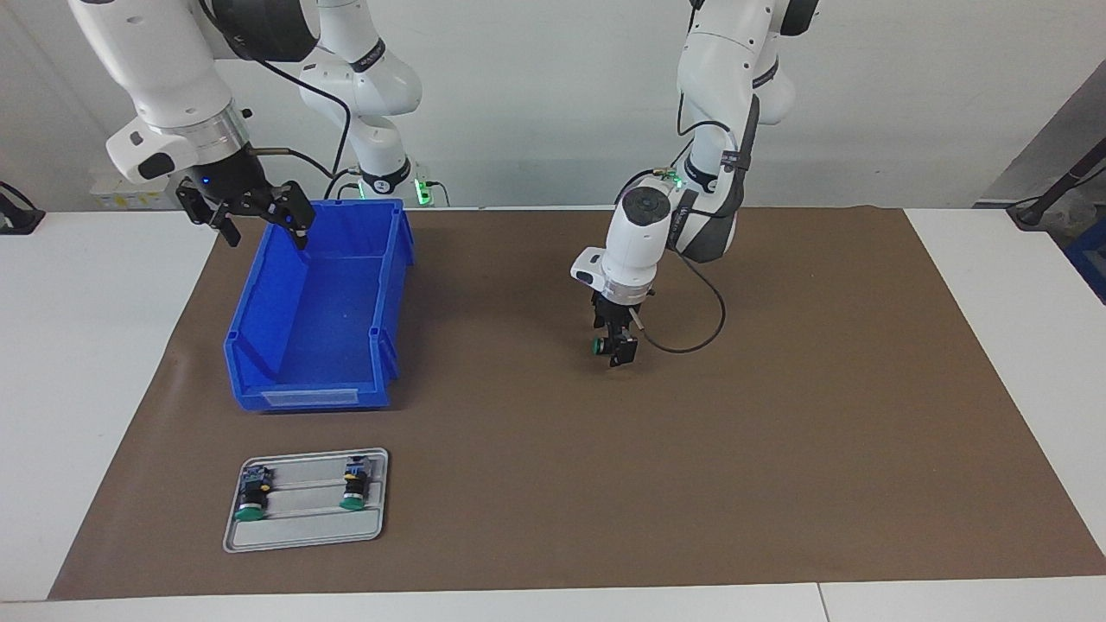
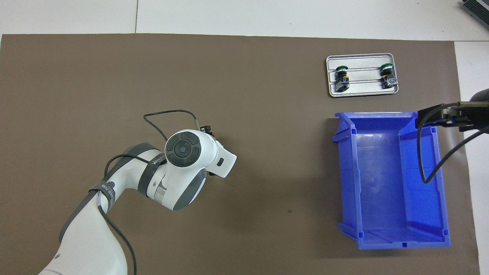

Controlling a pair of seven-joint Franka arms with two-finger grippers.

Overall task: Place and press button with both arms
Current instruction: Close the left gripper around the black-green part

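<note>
From the facing view, the left gripper (image 1: 614,348) hangs over the middle of the brown mat (image 1: 778,432), jaws open around the sideways button's black barrel, green cap toward the right arm's end, likely to leave the cap free for pressing. The right gripper (image 1: 259,226) waits over the rim of the blue bin (image 1: 311,345), jaws spread. Nearer the camera, a ridged metal tray (image 1: 302,531) keeps two more buttons (image 1: 252,497) lying in its grooves.

From overhead, the left arm's white wrist hides the button on the mat. The glossy plastic bin (image 2: 389,179) stands empty, and the tray (image 2: 362,91) lies just farther from the robots than it, on the surface.
</note>
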